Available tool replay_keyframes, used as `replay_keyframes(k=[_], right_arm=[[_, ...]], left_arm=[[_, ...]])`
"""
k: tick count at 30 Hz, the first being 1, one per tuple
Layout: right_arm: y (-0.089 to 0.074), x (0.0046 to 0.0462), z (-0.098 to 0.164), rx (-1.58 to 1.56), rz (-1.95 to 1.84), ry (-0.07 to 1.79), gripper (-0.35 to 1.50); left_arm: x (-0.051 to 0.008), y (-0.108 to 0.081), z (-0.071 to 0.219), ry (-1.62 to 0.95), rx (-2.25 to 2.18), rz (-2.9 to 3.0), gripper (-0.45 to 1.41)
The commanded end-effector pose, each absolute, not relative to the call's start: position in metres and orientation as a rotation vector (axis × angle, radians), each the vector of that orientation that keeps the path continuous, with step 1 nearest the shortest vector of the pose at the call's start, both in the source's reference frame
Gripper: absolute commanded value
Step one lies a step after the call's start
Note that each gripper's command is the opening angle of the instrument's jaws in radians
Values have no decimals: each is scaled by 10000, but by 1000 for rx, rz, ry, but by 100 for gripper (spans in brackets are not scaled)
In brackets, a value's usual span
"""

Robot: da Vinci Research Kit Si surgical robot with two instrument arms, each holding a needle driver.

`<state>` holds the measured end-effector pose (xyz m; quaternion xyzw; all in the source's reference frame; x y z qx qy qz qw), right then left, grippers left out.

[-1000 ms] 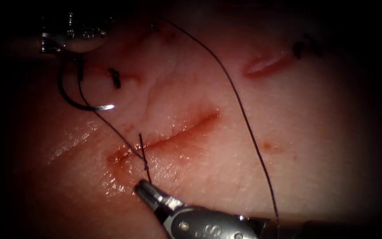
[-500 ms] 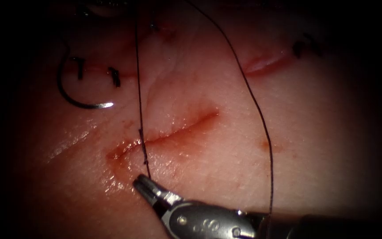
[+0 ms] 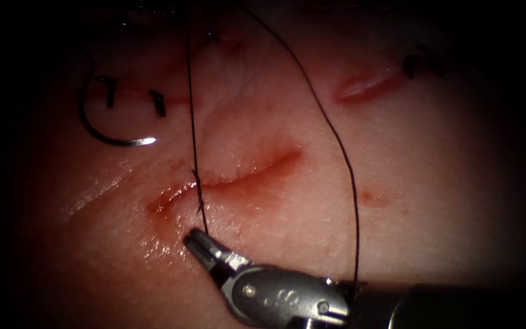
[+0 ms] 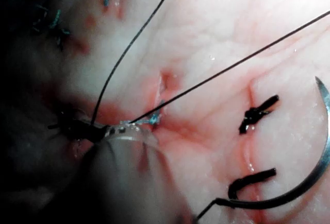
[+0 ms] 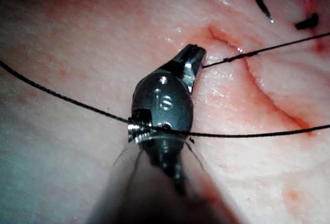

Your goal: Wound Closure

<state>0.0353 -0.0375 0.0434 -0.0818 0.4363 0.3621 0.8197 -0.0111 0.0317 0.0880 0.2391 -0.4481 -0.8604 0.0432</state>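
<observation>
Left of the cut [image 3: 238, 173], needle [image 3: 101, 131] lying free, tip pointing right, right tool [image 3: 199, 244] jaws clamping thread [image 3: 193, 140].

The right arm's tool [image 3: 197, 242] reaches in low from the right, its wrist angled up and leftward, both jaws pressed together on the thread [image 3: 200, 210] just above its tip.

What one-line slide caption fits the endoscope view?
Right tool holds the thread taut across the cut; the needle lies free on the tissue, left of the cut.
</observation>
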Motion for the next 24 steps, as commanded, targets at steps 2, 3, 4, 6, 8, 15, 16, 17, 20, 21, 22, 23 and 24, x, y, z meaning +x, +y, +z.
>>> replay_keyframes(k=[2, 3, 4, 6, 8, 15, 16, 17, 20, 21, 22, 23, 24], right_arm=[[-378, 363, 440, -167, 766, 924, -35], [-379, 363, 441, -166, 764, 922, -35], [-381, 362, 442, -163, 761, 923, -35], [-382, 361, 444, -165, 759, 920, -35], [-382, 361, 445, -165, 759, 920, -35], [-380, 360, 444, -161, 760, 917, -35], [-380, 360, 443, -165, 762, 917, -35], [-380, 360, 443, -162, 761, 919, -35], [-379, 360, 443, -150, 753, 932, -35], [-379, 360, 443, -144, 749, 938, -35], [-378, 360, 443, -141, 747, 941, -35], [-378, 360, 442, -141, 747, 941, 4], [-378, 360, 442, -140, 748, 940, 47]], left_arm=[[-111, 321, 891, -1363, 711, -2628, -45], [-110, 319, 893, -1358, 706, -2627, -45], [-109, 317, 895, -1353, 700, -2627, -45], [-108, 313, 899, -1352, 689, -2625, -45], [-109, 312, 898, -1349, 688, -2634, -45], [-115, 295, 867, -1289, 908, -2679, -45], [-116, 292, 860, -1277, 934, -2688, -45], [-117, 287, 849, -1259, 973, -2700, -45], [-120, 277, 823, -1214, 1064, -2721, -45], [-120, 274, 817, -1202, 1087, -2720, -45], [-121, 270, 807, -1182, 1132, -2718, -45], [-121, 267, 799, -1166, 1166, -2718, -45], [-122, 263, 790, -1143, 1220, -2715, -45]])
